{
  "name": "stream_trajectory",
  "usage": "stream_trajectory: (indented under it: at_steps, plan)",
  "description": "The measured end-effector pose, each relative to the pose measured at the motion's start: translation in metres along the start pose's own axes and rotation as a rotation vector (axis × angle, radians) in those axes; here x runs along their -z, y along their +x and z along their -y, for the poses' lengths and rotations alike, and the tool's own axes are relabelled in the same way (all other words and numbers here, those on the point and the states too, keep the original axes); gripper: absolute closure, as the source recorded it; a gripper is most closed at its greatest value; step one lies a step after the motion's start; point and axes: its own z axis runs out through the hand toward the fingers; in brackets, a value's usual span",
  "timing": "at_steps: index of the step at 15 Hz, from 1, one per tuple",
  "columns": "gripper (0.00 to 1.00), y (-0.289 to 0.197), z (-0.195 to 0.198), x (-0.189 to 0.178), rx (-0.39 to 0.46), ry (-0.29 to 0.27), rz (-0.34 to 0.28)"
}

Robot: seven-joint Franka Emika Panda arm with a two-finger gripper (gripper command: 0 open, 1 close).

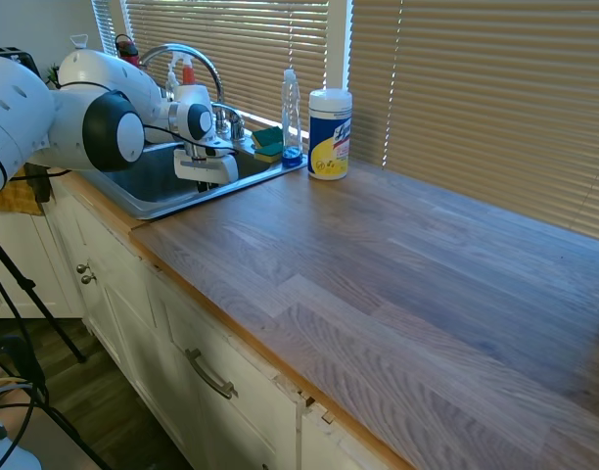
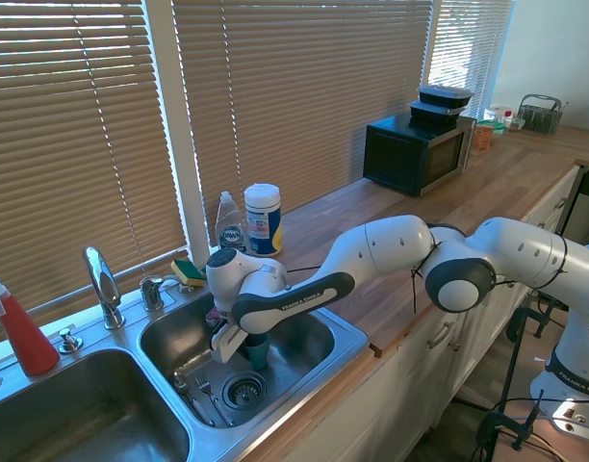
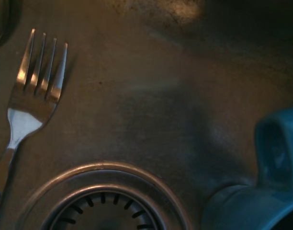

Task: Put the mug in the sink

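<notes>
a: where's the mug (image 2: 257,350)?

b: low in the near basin of the sink (image 2: 345,339), upright, beside the drain (image 2: 243,391). its handle shows in the wrist view.

a: how will it handle?

b: probably ceramic: stiff, smooth, fairly light, and chippable against steel. the rim or wall is the place to pinch.

a: and the gripper (image 2: 239,339)?

b: it sits right over the mug. i can't tell whether the fingers are clamped on it or let go; the hand hides them. a fork (image 3: 32,96) lies by the drain.
</notes>
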Motion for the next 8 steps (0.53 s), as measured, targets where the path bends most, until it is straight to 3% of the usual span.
stream_trajectory:
  at_steps: [4, 8]
  plan:
    - [0.00, 0.013, 0.000, 0.030, -0.016, 0.036, -0.019]
    - [0.00, 0.019, -0.005, 0.108, -0.024, 0.072, -0.042]
